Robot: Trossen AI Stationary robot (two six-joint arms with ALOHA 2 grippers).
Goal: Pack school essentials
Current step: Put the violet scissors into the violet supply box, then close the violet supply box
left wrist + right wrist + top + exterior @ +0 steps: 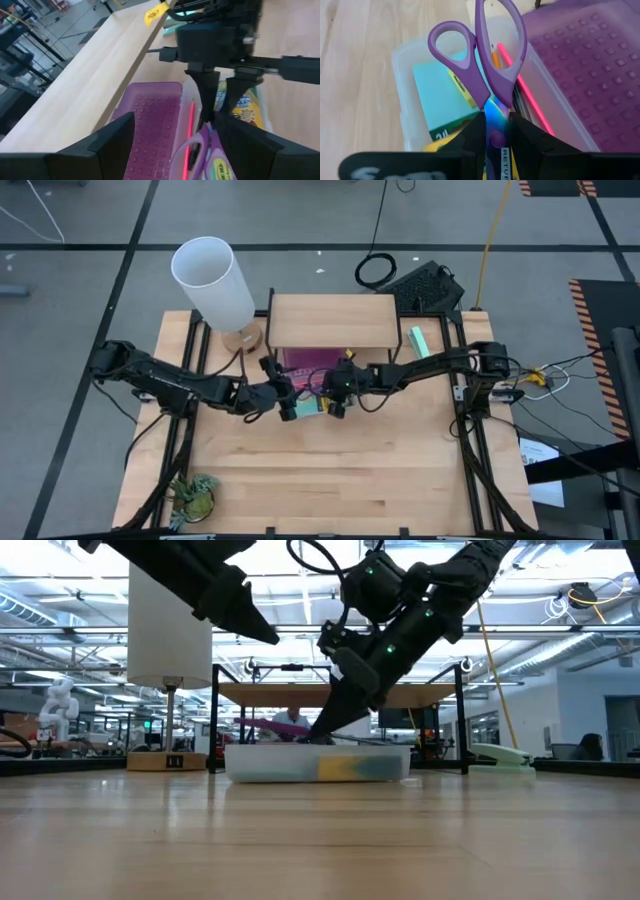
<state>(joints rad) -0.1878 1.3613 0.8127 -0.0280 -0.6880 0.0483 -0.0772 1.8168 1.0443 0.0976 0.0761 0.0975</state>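
scissors [487,75] blades hidden between the right end effector [495,131] fingers, crayon box [242,107] partly covered by that end effector, note pad [442,97] lower corner cut off behind it, box contents blurred in the low view

One pair of purple-handled scissors [490,70] stood clamped between the right gripper's [494,131] fingers. Just beyond them lay one clear case [402,65] holding one light-blue note pad [437,95], one pink stick [527,100] and one crayon box [245,107]. One purple lid [150,125] lay beside it. Well apart from the fingers sat one mint-green block [419,341], one green potted plant and one white lamp [213,282].
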